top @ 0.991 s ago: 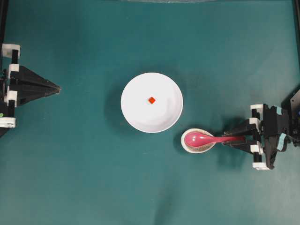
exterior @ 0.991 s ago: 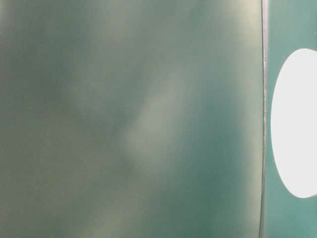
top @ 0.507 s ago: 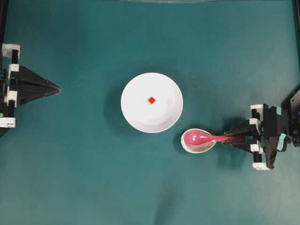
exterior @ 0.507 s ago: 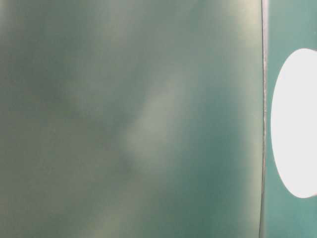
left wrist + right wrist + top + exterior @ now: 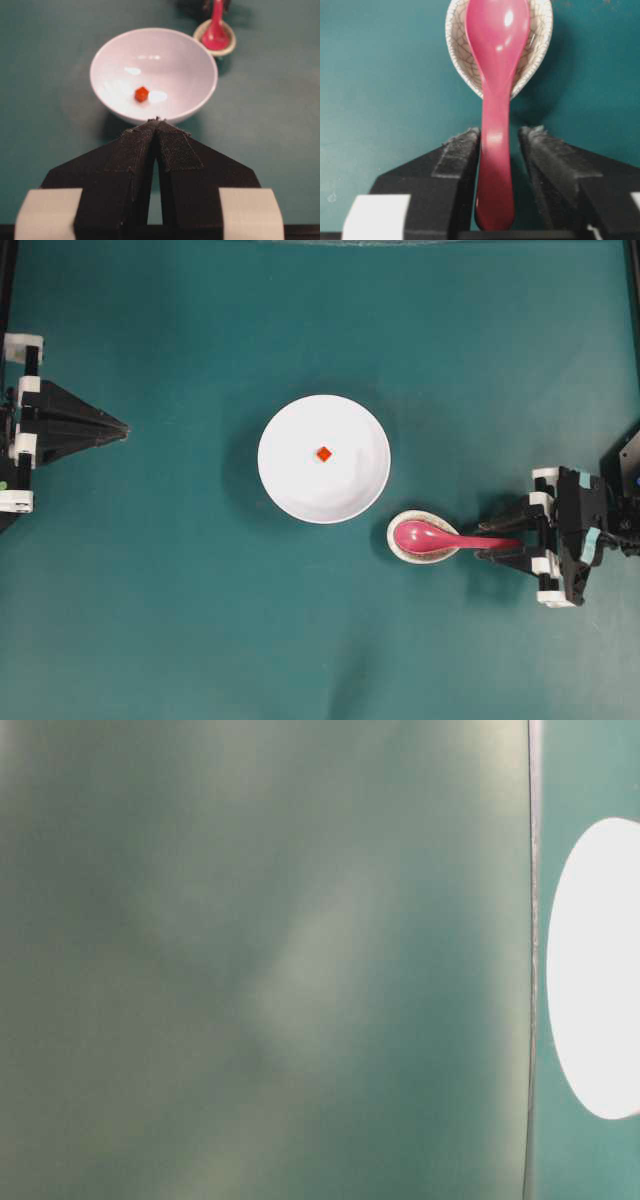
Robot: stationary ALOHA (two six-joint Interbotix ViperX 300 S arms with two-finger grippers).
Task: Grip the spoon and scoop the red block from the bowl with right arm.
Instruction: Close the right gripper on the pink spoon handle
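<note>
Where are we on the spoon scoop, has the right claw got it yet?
Done: the right claw straddles the spoon handle, scoop resting in the small speckled dish. In hand: opening; one finger touches, a gap shows on the other side. Left: grip, lift, scoop the red block from the bowl. Left claw parked shut.

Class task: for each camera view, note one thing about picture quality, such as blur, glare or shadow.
Overhead: sharp, soft shadow beside the bowl. Table-level: blurred green haze, overexposed white shape at right. Left wrist: glare patches inside the bowl, left gripper slightly soft. Right wrist: highlight on the spoon.
</note>
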